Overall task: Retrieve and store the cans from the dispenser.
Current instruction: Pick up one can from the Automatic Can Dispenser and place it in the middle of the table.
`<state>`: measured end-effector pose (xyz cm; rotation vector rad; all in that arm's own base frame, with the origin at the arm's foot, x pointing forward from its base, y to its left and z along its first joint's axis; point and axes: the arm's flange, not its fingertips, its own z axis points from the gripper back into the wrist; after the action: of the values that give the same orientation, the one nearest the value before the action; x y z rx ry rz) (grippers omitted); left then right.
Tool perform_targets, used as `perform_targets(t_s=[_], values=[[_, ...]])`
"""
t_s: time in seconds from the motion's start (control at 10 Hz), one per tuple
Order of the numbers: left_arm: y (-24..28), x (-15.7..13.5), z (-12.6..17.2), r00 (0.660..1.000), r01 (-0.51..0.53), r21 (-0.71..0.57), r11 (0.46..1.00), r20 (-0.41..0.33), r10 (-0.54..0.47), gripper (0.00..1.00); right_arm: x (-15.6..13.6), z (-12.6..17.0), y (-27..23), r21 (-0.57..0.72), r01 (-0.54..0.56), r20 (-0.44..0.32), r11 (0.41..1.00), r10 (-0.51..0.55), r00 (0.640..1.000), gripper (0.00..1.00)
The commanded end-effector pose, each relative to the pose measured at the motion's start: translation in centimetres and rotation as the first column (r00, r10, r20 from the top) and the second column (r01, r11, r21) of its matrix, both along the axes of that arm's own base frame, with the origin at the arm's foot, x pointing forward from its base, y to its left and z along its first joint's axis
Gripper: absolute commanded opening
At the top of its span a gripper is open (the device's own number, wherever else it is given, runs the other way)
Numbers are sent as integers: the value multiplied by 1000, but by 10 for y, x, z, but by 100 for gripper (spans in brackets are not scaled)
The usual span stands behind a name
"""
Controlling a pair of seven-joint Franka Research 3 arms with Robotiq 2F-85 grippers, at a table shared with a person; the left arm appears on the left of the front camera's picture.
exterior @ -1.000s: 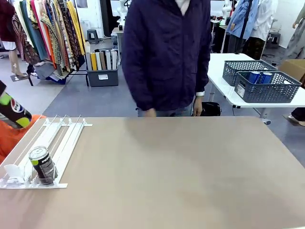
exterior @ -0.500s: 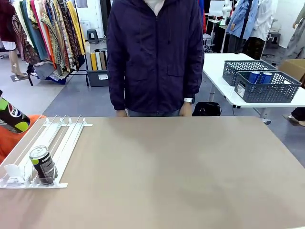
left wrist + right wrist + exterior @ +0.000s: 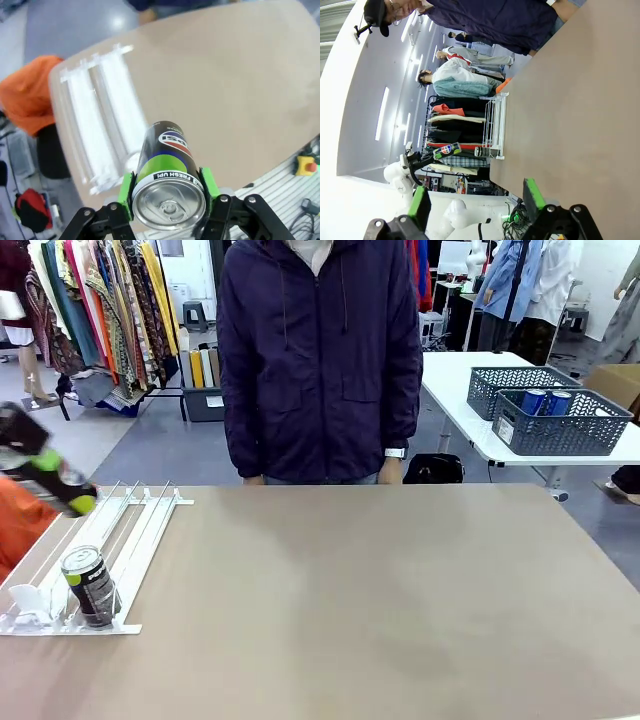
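Far left of the front view, the left gripper (image 3: 60,482) is a blurry shape in the air just beside the far end of the dispenser (image 3: 135,530), with an orange cloth (image 3: 20,525) under it. The left wrist view makes the grip clear. The jaws are clamped on the held can (image 3: 167,165), with 1 green pad on each side just below its silver top. It's a dark can with a green band and a red, white and blue logo. It's up off the counter (image 3: 380,600), and the dispenser's white rails lie below it.

On the dispenser, 1 dark can (image 3: 90,587) stands upright at the low front end, right up against the white stoppers. It sits toward the right side of the rack, but I can't tell exactly which lane.

In the middle, a person in a dark navy jacket (image 3: 320,360) stands at the far edge of the counter with arms down.

Over on the right in the background, well apart from the counter, there's a white table (image 3: 460,410) with 2 dark grey mesh baskets (image 3: 560,430). 2 blue cans (image 3: 545,400) stand upright in the nearer one.

In the right wrist view, the right gripper (image 3: 476,200) has its jaws wide open, green pads far apart and nothing between them. That view is rolled sideways, so the counter runs up the right side of the picture.
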<state>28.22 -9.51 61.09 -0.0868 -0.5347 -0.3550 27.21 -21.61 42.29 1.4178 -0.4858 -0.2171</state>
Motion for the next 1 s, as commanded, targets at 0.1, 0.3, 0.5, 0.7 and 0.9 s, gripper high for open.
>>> perform_targets(t_s=[0.1, 0.3, 0.5, 0.7, 0.9], values=[[-173, 90, -17, 967, 241, 86, 967, -103, -233, 0, 2, 2, -1, 0, 0, 27, 1000, 0, 1000, 100], [-279, 119, -73, 906, 389, 134, 911, -235, -353, 0, 2, 2, -1, 0, 0, 27, 1000, 0, 1000, 100], [-343, 136, -122, 867, 457, 196, 868, -317, -385, 0, 2, 2, -1, 0, 0, 27, 1000, 0, 1000, 100], [-358, 139, -148, 850, 459, 176, 871, -373, -373, 0, 2, 2, -1, 0, 0, 27, 1000, 0, 1000, 100], [-364, 139, -173, 823, 475, 151, 867, -426, -376, 0, 2, 2, -1, 0, 0, 27, 1000, 0, 1000, 100]])
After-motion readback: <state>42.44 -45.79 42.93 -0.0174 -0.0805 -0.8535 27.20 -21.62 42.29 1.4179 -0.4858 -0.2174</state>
